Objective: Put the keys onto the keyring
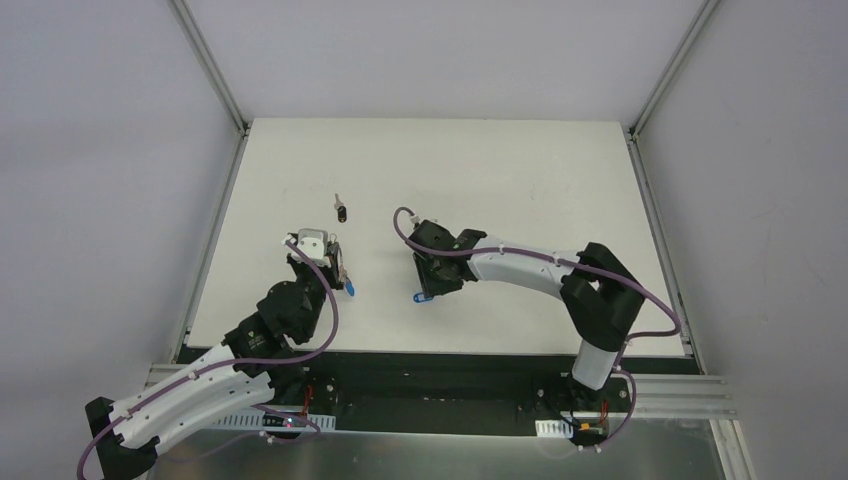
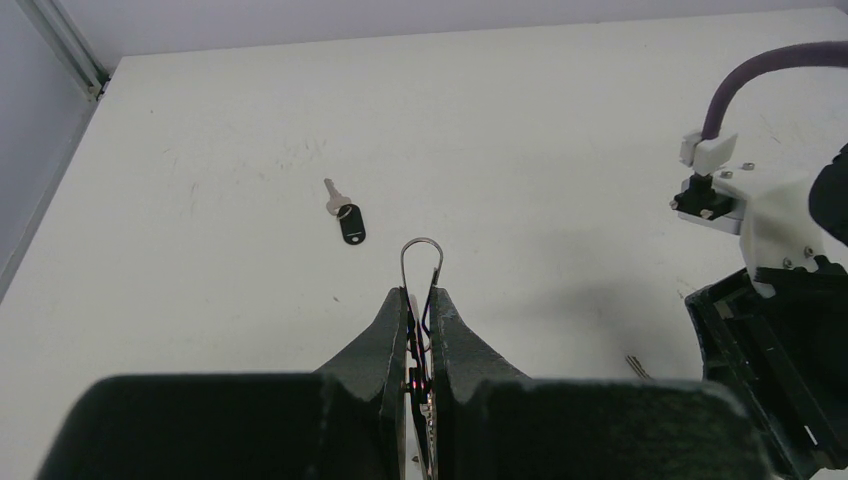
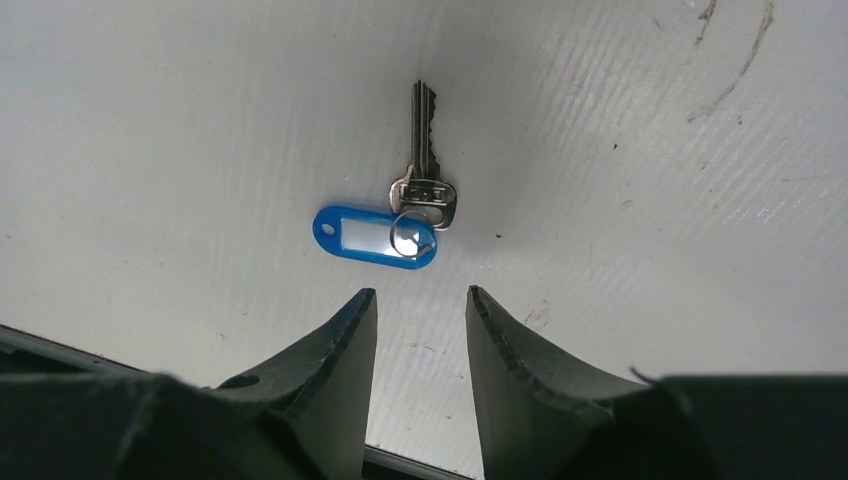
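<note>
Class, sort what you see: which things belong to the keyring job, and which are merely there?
For the job: keyring, clamped in left gripper; key with blue tag, by open right gripper; key with black tag.
Merely there: table, grey walls.

**White bench inside a grey enclosure**

A white bench (image 1: 520, 170) is sitting between plain grey walls (image 1: 100, 150), with metal frame posts (image 1: 210, 65) rising at its far corners. Faint scuff marks (image 2: 295, 152) are showing on its surface.

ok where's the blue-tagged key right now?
In the right wrist view the blue-tagged key lies flat on the table, just ahead of the right gripper, whose fingers are open; top view: near table centre.
</note>
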Controlling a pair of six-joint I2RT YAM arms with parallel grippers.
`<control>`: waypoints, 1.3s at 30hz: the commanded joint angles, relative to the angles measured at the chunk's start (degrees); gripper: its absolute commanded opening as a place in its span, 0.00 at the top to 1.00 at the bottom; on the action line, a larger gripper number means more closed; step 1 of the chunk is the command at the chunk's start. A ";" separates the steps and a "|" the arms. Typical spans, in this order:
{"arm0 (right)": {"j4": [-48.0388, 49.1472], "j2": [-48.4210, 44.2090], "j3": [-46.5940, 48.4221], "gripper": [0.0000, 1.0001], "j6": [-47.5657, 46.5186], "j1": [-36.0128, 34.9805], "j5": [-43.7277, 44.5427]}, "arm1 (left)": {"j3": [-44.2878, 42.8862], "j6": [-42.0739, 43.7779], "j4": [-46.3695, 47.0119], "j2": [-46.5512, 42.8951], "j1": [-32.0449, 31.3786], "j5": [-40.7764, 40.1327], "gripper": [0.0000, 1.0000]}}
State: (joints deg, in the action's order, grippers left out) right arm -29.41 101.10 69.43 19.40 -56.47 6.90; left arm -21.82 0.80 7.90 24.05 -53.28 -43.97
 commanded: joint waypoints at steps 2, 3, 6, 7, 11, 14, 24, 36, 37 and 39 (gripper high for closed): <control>0.85 3.17 3.15 0.60 -1.66 -0.42 3.15 | -1.67 -0.46 3.38 0.09 -0.29 -0.08 1.00; 1.11 3.48 3.36 0.60 -1.83 -0.41 3.19 | -1.69 -0.49 3.39 0.11 -0.25 -0.19 1.00; 1.72 4.12 3.67 0.61 -2.33 -0.47 3.67 | -1.64 -0.42 3.52 0.19 -0.29 -0.15 1.00; 1.52 4.37 3.91 0.61 -2.43 -0.46 3.93 | -1.64 -0.32 3.51 0.27 -0.25 -0.19 1.00; 1.46 5.26 4.75 0.62 -2.86 -0.51 4.42 | -1.64 -0.26 3.49 0.32 -0.28 -0.33 1.00; 1.47 5.57 5.08 0.64 -3.18 -0.70 4.39 | -1.66 -0.22 3.56 0.49 -0.26 -0.38 1.00; 0.75 5.98 5.53 0.68 -3.75 -1.65 4.34 | -1.65 -0.05 3.94 1.35 -0.28 -0.26 1.00; -0.21 7.41 6.29 0.76 -4.27 -1.83 6.56 | -1.65 -0.04 4.08 1.61 -0.27 -0.31 1.00; -0.20 7.56 6.39 0.77 -4.35 -1.88 6.63 | -1.72 -0.04 4.06 1.57 -0.26 -0.30 1.00; -0.20 7.77 6.66 0.80 -4.49 -1.89 6.59 | -1.65 -0.01 4.03 1.61 -0.26 -0.29 1.00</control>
State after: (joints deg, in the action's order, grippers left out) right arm -28.86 108.20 73.73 15.81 -58.02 11.70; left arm -21.85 0.82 8.34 25.69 -53.30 -43.97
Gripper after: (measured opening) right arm 0.219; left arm 0.033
